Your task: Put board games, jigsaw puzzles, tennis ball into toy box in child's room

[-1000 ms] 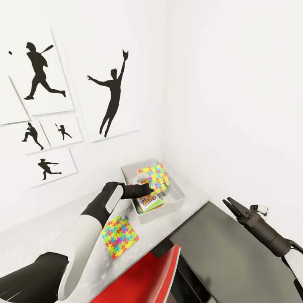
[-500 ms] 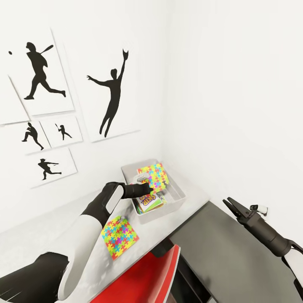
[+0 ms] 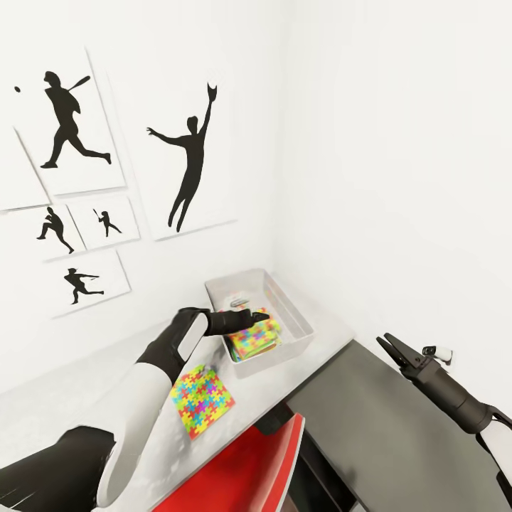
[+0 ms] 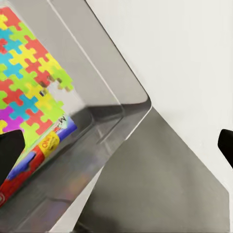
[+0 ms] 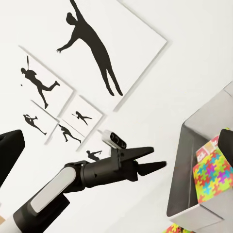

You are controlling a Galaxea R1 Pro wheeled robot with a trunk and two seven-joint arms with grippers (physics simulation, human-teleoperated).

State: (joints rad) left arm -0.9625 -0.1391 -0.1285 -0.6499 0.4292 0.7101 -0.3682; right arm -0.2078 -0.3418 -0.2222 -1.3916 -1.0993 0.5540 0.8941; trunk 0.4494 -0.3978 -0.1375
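A red chair [image 3: 242,466] is being cut off by the head view's lower edge, tucked under the pale table [image 3: 85,412]. On the table, just beside the left arm, 1 jigsaw puzzle [image 3: 203,400] is lying flat. Past it, the left gripper [image 3: 257,316] is being held over the near end of the toy box [image 3: 299,323], its jaws parted and nothing gripped. Below it, inside the box, the other jigsaw puzzle [image 3: 250,333] is lying on top of a board game [image 4: 46,148], of which only an edge can be seen in the left wrist view. Whatever else is in the box is being hidden. To the right, the right gripper [image 3: 387,345] is being held over the dark-grey floor [image 3: 384,441], jaws spread, empty. On the far wall, 6 baseball silhouette posters [image 3: 188,153] are being displayed.
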